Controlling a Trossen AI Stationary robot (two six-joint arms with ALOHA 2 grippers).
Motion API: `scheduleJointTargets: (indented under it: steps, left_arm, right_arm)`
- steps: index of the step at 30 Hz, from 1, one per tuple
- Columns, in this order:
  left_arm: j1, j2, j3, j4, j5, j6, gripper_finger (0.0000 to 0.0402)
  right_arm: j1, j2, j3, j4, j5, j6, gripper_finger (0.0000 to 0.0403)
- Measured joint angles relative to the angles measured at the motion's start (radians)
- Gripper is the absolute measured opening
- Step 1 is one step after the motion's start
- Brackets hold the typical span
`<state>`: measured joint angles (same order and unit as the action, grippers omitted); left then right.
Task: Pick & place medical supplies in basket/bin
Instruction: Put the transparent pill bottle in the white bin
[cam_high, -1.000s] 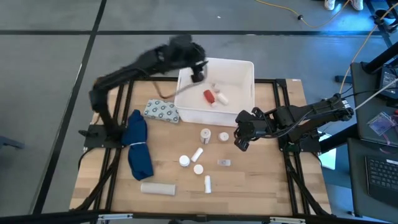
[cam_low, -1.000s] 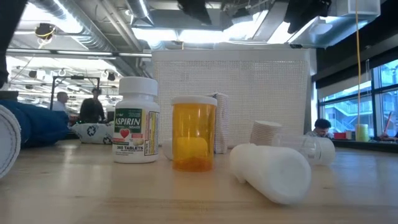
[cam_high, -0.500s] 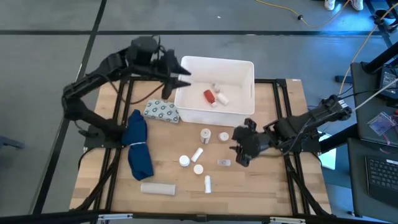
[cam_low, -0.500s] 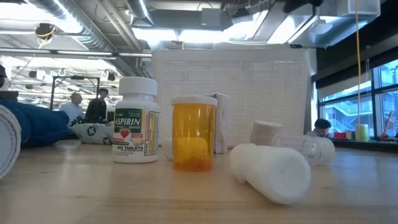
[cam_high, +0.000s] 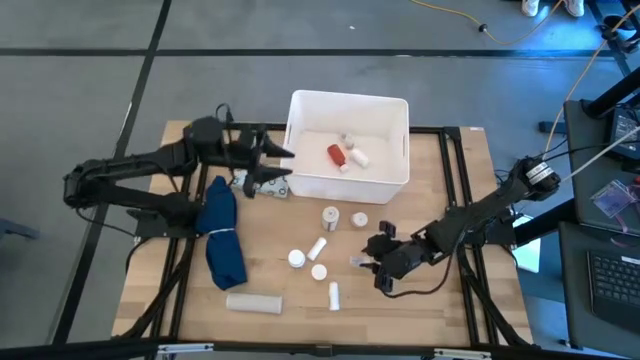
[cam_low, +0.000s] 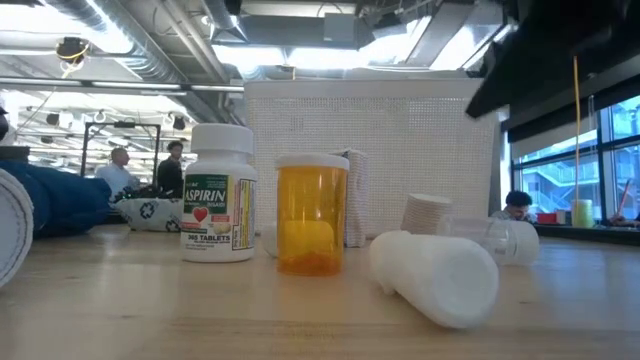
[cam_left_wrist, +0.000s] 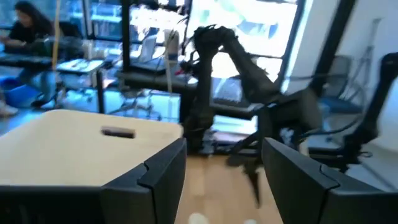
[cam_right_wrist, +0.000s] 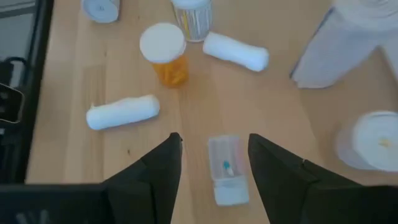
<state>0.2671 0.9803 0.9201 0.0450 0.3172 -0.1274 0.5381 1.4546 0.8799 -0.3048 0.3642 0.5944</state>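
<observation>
White bin (cam_high: 398, 110) at table's far edge, red-orange bottle (cam_high: 337, 154) inside. Left gripper (cam_high: 268, 168), fingers spread, empty beside its near-left corner. Right gripper (cam_right_wrist: 211, 163), spread, straddles small clear packet (cam_right_wrist: 226, 168) mid-table, likely lining up a grasp.

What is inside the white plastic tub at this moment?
In the white rectangular plastic tub lie a red-orange bottle and small white items beside it. Exactly how many white pieces cannot be told; the tub's near wall may hide part of its floor.
</observation>
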Motion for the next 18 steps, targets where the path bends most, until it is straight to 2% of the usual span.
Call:
scheduleJointTargets:
  steps: [3,8,18]
  left_arm:
    - [-0.033,-0.038,-0.092,0.114,-0.001,-0.037,0.0203]
    - [-0.074,-0.08,-0.184,0.173,-0.005,-0.092,0.0203]
    - [-0.123,-0.082,-0.197,0.178,-0.011,-0.089,0.0203]
  right_arm:
    - [0.0,0.025,-0.05,0.042,0.0,-0.023,0.0187]
    - [-0.002,0.093,-0.067,0.068,-0.012,-0.03,0.0187]
    - [-0.047,0.271,-0.032,0.108,-0.057,-0.046,0.0187]
